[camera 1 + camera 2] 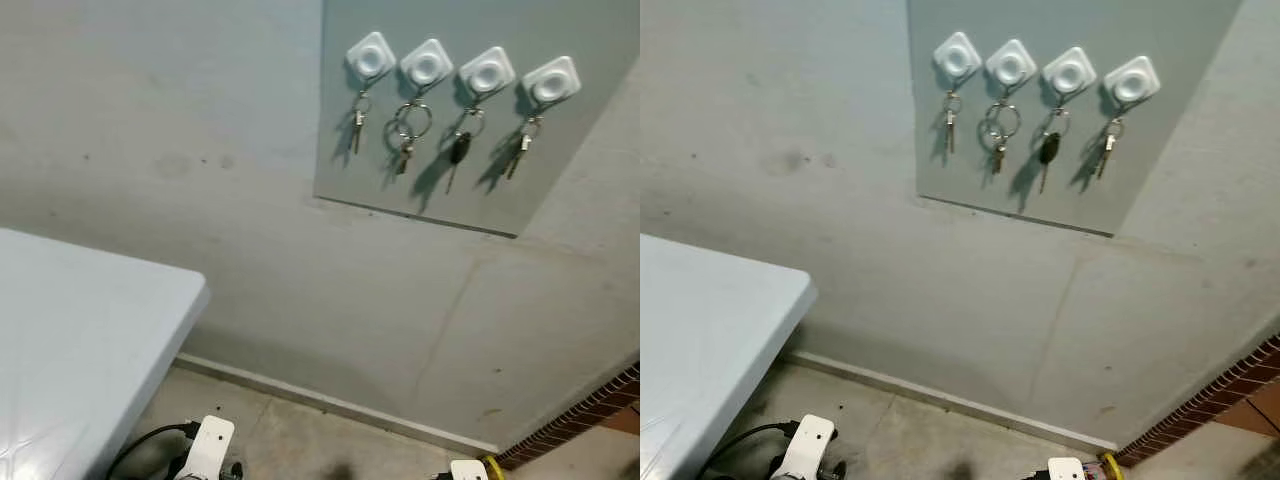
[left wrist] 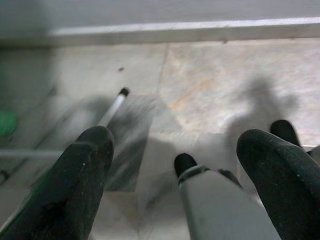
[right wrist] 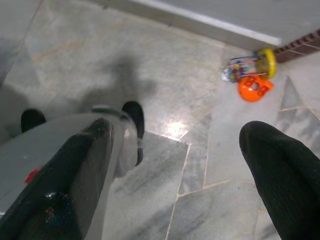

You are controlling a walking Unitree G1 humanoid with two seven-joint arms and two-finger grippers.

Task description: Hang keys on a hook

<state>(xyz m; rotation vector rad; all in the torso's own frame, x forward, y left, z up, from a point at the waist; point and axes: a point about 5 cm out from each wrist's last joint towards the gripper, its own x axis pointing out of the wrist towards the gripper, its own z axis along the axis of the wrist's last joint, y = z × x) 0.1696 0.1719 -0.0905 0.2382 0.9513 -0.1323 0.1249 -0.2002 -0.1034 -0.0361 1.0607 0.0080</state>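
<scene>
A grey panel (image 1: 470,205) on the wall carries a row of white square hooks (image 1: 370,55). A set of keys hangs from each: a small key (image 1: 358,120) on the leftmost, a big ring with keys (image 1: 408,130), a black-headed key (image 1: 459,150), and a bunch (image 1: 520,152) on the rightmost. Both arms hang low, far below the panel. In the left wrist view my left gripper (image 2: 177,140) is open over the tiled floor with nothing in it. My right gripper (image 3: 180,130) is open too, and also holds nothing.
A white table (image 1: 80,340) juts in from the left, its corner near the wall. A skirting strip (image 1: 330,405) runs along the wall's foot. Brickwork (image 1: 585,415) borders the lower right. An orange and yellow toy (image 3: 252,80) lies on the floor.
</scene>
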